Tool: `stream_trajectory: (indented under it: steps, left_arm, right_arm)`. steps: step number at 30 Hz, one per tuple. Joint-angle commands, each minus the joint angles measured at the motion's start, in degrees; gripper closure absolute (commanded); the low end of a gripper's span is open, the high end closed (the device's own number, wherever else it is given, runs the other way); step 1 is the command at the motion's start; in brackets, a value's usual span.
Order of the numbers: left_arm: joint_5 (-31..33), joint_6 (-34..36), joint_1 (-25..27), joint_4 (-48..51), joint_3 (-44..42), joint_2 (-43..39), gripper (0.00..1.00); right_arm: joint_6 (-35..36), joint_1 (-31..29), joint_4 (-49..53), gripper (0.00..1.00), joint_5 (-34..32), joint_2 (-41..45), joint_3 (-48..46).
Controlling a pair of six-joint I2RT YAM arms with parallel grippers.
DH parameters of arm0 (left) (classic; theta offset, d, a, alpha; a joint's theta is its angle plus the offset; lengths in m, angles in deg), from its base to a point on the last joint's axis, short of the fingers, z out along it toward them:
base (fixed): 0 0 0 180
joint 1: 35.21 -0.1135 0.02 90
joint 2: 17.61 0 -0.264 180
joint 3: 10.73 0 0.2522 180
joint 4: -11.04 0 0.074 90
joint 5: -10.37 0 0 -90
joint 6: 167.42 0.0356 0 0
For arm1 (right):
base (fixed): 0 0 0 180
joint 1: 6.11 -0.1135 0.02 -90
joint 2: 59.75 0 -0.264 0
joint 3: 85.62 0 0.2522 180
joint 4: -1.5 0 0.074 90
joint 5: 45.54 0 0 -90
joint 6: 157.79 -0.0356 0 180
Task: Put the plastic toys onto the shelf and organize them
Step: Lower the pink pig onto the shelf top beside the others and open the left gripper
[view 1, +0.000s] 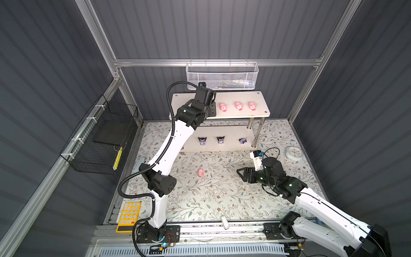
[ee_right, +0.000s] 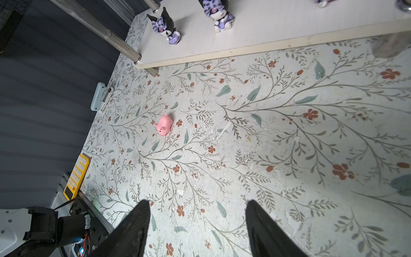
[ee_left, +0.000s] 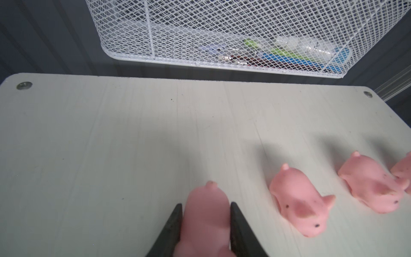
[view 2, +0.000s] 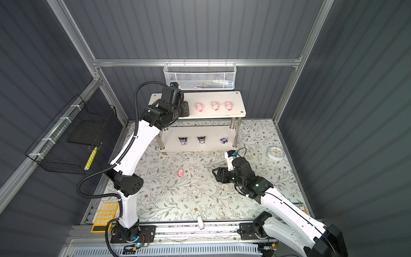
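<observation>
The shelf [view 1: 262, 100] stands at the back, with three pink pigs [view 1: 238, 106] in a row on its top board. In the left wrist view another pink pig [ee_left: 204, 207] sits on that board to the left of the row, and my left gripper [ee_left: 205, 204] is shut on its sides. The arm hides this pig in both top views. Three black-and-purple figures [view 1: 220, 140] stand on the lower board. One loose pink pig [view 1: 200, 172] lies on the floral table. My right gripper [ee_right: 196, 201] hovers open and holds nothing, to the right of that pig.
A white mesh basket [view 1: 222, 75] hangs just behind the shelf. A black wire basket [view 1: 100, 138] is fixed to the left wall. A yellow calculator [view 1: 129, 215] lies front left. A round clock [view 1: 294, 153] lies on the table at the right.
</observation>
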Motion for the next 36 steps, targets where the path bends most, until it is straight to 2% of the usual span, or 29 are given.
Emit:
stream_trajectory:
  steps: [1, 13, 19, 36]
  left_arm:
    - [-0.13, 0.32, -0.68, -1.06, 1.59, 1.14, 0.65]
    - [-1.38, -1.00, -1.88, -2.24, 0.11, 1.80, 0.63]
    - [-1.70, -1.43, -2.25, -2.69, 0.27, 2.20, 0.59]
    - [-4.43, -0.97, -2.92, -5.97, 0.41, -1.03, 0.31]
  right_arm:
    - [0.51, -0.16, -0.73, 0.30, 0.33, -0.11, -0.64]
    - [0.54, -0.15, -0.67, 0.30, 0.44, -0.20, -0.82]
    - [0.54, -0.20, -0.87, 0.30, 0.57, -0.59, -0.79]
    - [0.95, -0.09, -1.17, 0.30, 1.08, -1.17, -0.47]
